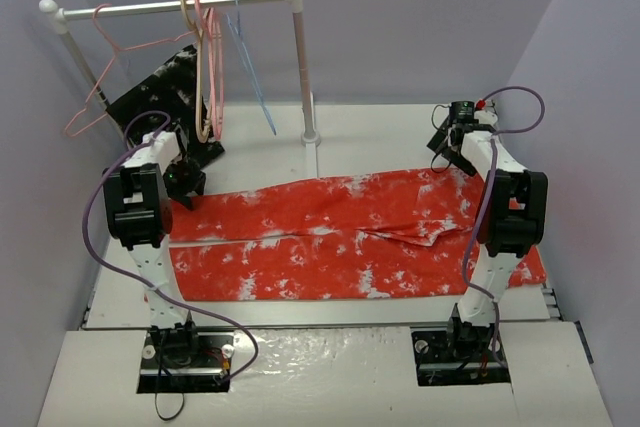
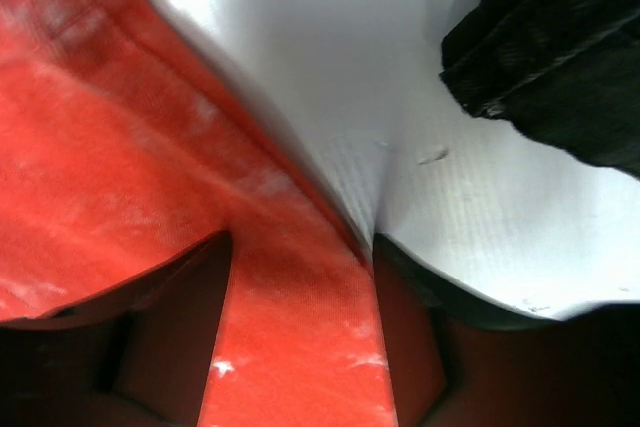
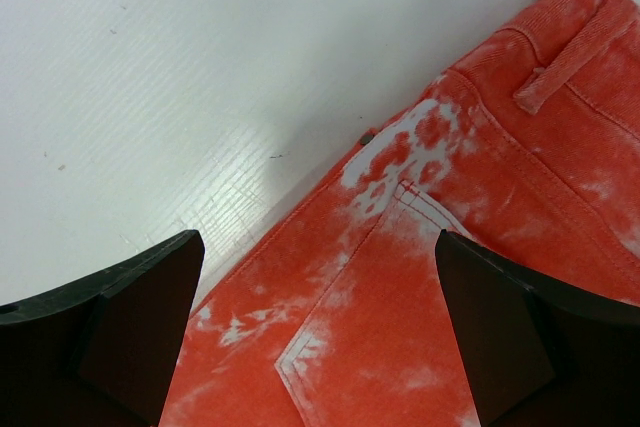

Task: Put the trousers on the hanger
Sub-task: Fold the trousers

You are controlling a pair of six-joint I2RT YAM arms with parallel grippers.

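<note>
1. Nearest me, the trousers [image 1: 330, 247] lay flat across the white table [image 1: 380, 127]. The leg ends pointed left and the waist pointed right, partly behind the right arm.
2. At the far corner of the leg ends, the left gripper [image 1: 185, 190] sat low on the cloth. Its fingers [image 2: 160, 357] stood part-way apart with a strip of the hem between them. I could not tell whether they were pinching it or only straddling it.
3. Just beyond that gripper a black speckled garment [image 1: 160, 87] hung from a hanger, near the trouser hem but not touching it.
4. On the other side, the right gripper [image 1: 455, 155] hung over the far corner of the waist. Its fingers [image 3: 130, 317] were spread wide and held nothing. Below them were a back pocket [image 3: 400, 297] and a belt loop [image 3: 565, 52].
5. Farthest back stood a white rail [image 1: 170, 5] on posts.
   - The hanger [image 1: 253, 72], thin and light blue, hung from it well apart from the trousers.
   - Thicker pink and beige hangers [image 1: 207, 77] hung just to its left.
   - A thin pink wire hanger [image 1: 88, 87] hung nearer the rail's left end.
</note>
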